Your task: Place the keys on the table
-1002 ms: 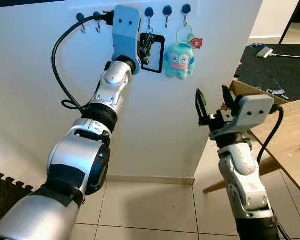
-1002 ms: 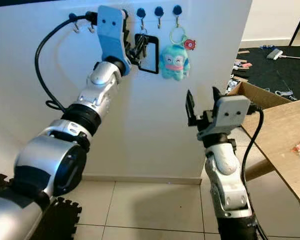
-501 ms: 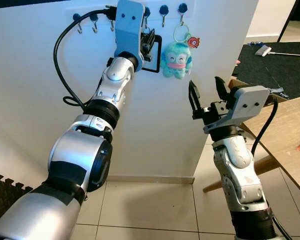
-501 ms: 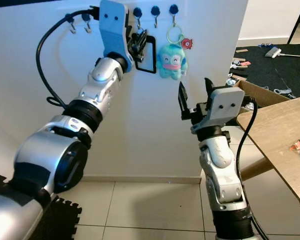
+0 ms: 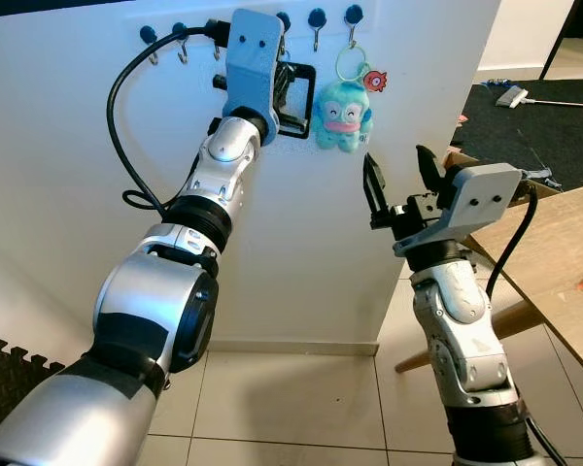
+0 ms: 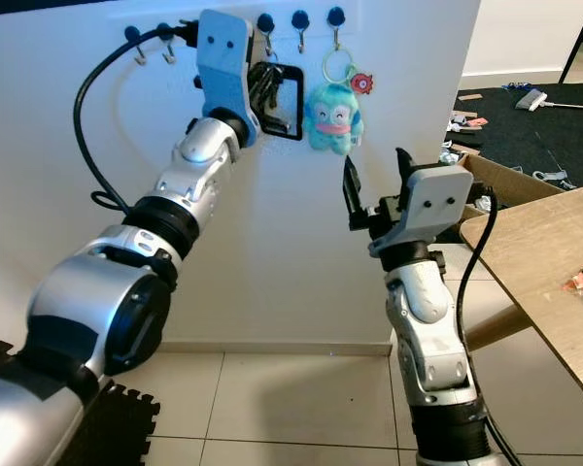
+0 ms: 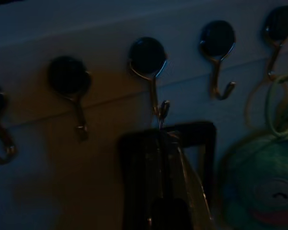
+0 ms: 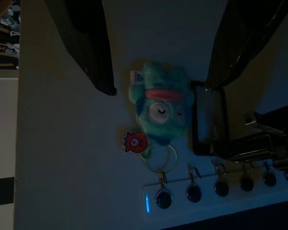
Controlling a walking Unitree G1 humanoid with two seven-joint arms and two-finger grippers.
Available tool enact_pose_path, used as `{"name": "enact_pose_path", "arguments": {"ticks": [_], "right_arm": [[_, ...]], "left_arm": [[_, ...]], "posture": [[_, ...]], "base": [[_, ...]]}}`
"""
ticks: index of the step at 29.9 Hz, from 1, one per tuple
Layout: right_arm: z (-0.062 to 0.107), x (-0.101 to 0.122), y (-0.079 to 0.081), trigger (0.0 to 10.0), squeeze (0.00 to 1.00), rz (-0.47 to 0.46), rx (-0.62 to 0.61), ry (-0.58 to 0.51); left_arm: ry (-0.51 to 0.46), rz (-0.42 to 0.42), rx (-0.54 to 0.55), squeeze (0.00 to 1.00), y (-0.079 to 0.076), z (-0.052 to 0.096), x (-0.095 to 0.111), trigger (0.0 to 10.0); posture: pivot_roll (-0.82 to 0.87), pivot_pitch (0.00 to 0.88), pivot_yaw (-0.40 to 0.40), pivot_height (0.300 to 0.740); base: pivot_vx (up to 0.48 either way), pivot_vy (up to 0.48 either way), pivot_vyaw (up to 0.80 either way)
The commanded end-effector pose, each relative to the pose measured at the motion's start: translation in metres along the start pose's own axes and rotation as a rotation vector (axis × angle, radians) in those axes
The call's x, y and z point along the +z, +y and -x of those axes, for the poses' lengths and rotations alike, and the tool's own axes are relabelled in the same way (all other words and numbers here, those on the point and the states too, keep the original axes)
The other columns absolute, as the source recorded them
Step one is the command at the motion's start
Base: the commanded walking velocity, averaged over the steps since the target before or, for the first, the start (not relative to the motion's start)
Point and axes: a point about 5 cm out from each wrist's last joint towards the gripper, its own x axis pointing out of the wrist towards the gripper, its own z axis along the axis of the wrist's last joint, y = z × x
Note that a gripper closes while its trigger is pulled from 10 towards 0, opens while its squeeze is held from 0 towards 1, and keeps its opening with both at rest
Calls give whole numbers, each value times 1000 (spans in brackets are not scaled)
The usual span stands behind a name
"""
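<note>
So there's a white wall (image 5: 68,194) with a row of dark-knobbed hooks (image 5: 317,17) along the top. Hanging off the rightmost hook is a teal plush toy (image 5: 341,114) on a pale green ring, with a little red charm (image 5: 374,80) next to it. Floor is light tile (image 5: 291,403), and a dark foam mat (image 5: 10,374) sits in the lower left corner. Off to the right there's an open cardboard box (image 6: 500,183), and beyond it a dark rug (image 5: 544,126) with some scattered bits on it.

Plush keychain (image 5: 342,113) on the rightmost wall hook (image 5: 354,16), table (image 5: 554,252) far right.
</note>
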Motion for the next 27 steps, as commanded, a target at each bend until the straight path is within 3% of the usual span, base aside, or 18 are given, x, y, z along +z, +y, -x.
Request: {"name": "enact_pose_path", "arguments": {"ticks": [1,4,8,9,10,11,12,13,14,16,27], "right_arm": [[0,-1,2,10000,0,-8,5,6],[1,-2,3,10000,0,-10,6,8],[1,-2,3,10000,0,-12,7,10],[2,-3,3,10000,0,-13,7,11],[2,-3,3,10000,0,-13,7,11],[2,-3,4,10000,0,-14,7,12],[2,-3,4,10000,0,-14,7,12],[2,-3,4,10000,0,-14,8,13],[2,-3,4,10000,0,-14,8,13],[2,-4,4,10000,0,-16,11,15],[1,-4,6,10000,0,-17,19,14]], "left_arm": [[0,-12,-9,0,-3,-1,2,1922],[-2,-14,-7,0,-1,-2,3,0],[-8,-5,-1,0,1,-2,4,353],[-23,30,-10,0,1,-2,6,3922],[-34,55,-17,0,1,-2,7,3922],[-51,126,-44,0,1,-2,10,10000],[-51,126,-44,0,1,-2,10,10000],[-67,217,-79,0,1,-2,12,10000],[-67,217,-79,0,1,-2,12,10000],[-100,361,-141,0,0,-2,15,10000],[-134,480,-231,0,-3,-2,20,10000]], "posture": [[-101,244,149,740],[-99,245,148,740],[-97,246,148,740],[-97,246,147,740],[-97,246,147,740],[-97,247,146,740],[-97,247,146,740],[-95,247,145,740],[-95,247,145,740],[-94,247,143,740],[-94,247,140,740]], "base": [[0,0,0],[0,0,0],[0,0,0],[0,0,0],[0,0,0],[0,0,0],[0,0,0],[0,0,0],[0,0,0],[0,0,0],[0,0,0]]}}
